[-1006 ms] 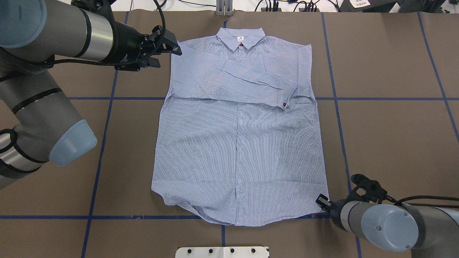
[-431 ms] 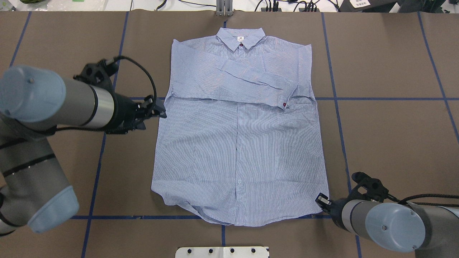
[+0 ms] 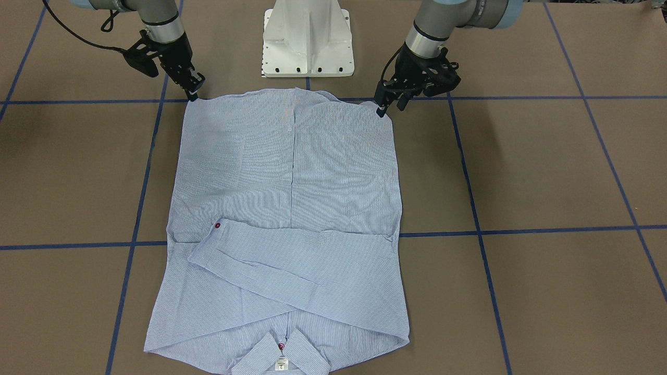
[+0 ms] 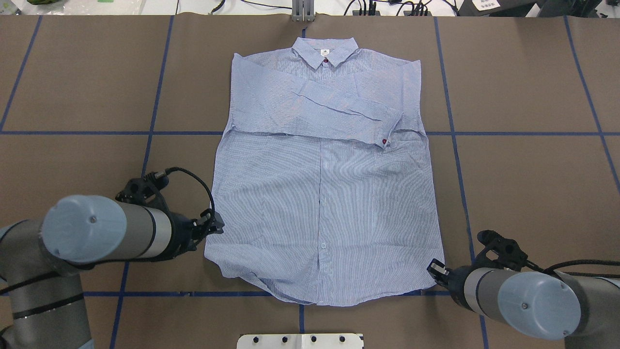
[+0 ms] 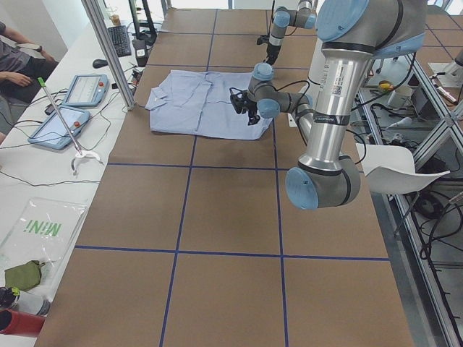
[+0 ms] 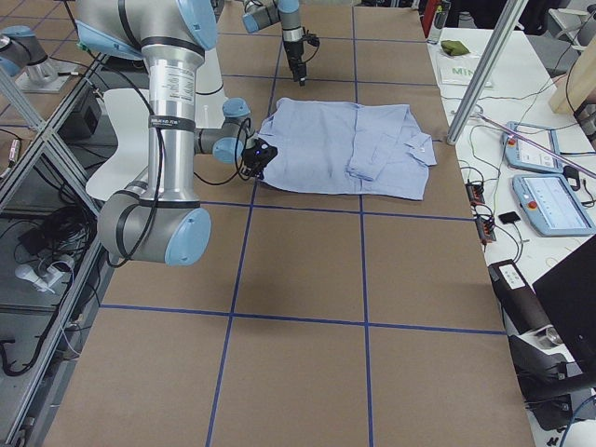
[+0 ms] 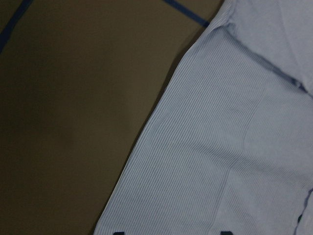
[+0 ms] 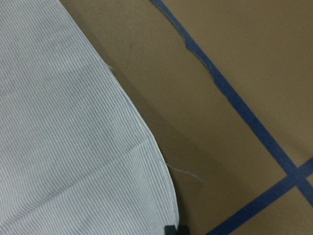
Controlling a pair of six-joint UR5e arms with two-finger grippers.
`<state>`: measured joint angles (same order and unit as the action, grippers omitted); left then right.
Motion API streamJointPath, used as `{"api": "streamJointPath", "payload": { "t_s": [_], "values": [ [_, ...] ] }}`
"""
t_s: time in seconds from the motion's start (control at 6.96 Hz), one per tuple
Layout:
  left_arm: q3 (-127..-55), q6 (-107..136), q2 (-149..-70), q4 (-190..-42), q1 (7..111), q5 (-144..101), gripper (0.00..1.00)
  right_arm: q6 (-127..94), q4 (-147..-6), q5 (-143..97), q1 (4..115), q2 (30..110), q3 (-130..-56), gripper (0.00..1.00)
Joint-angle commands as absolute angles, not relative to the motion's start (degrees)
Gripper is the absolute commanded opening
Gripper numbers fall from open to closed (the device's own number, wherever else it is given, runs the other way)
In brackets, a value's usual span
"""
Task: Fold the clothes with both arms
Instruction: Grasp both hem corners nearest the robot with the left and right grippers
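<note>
Pinching right gripper point(image 4: 436, 268): jaws pressed together at the hem point(image 4: 300, 298) corner, lower right of overhead frame. Reads as holding the shirt, though wrist view shows only the very edge in the bite.
Left gripper point(image 4: 215, 227): jaws spread over the shirt's side edge, lower left of overhead frame. Holding nothing.
Shirt point(image 4: 319, 203): flat on table point(image 4: 533, 184), centre of overhead frame. Collar point(image 4: 324, 51) at top, hem at bottom, both sleeves point(image 4: 339, 106) crossed over the chest.
Step (judged): hem-to-collar fold, left grasp not yet made.
Risk, right bite: looks thin. Likely to slip on lift and drop that side of the hem.
Risk, left placement: sits on the side edge, a little toward frame top from the hem corner. Mismatch with the right side would give a skewed fold line.
Risk, layers: closing on the top panel alone would leave the back layer on the table and open the shirt up.
Risk, sleeves: loose, nothing pinning them. Uneven lift height or speed could slide them off the chest.
Risk, hem rumple: wrinkles at lower left of the hem. Folding over them would set a crease.
</note>
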<state>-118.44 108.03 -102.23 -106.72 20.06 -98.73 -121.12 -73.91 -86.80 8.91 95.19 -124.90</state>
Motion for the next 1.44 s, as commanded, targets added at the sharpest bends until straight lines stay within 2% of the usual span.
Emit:
{"api": "streamJointPath", "payload": {
  "t_s": [0.0,0.72,1.01,1.15,1.29],
  "values": [
    [-117.7,112.6,-102.5,-106.7,13.7,-97.6,0.68,-121.0,-73.9,-86.8,9.1,95.3,-124.9,0.0],
    [-113.9,112.5,-104.4,-106.7,12.3,-96.2,0.6,-120.9,-73.9,-87.0,9.9,95.4,-125.2,0.0],
    [-113.3,112.2,-104.9,-106.7,12.3,-96.2,0.52,-120.9,-73.9,-87.0,10.2,95.4,-125.2,0.0],
    [-112.4,112.1,-105.1,-106.7,12.2,-94.0,0.44,-120.9,-73.9,-87.0,10.1,95.4,-125.2,0.0],
    [-112.2,112.0,-105.7,-106.6,12.5,-93.4,0.12,-120.9,-73.9,-87.0,10.2,95.4,-125.2,0.0]
  ]
}}
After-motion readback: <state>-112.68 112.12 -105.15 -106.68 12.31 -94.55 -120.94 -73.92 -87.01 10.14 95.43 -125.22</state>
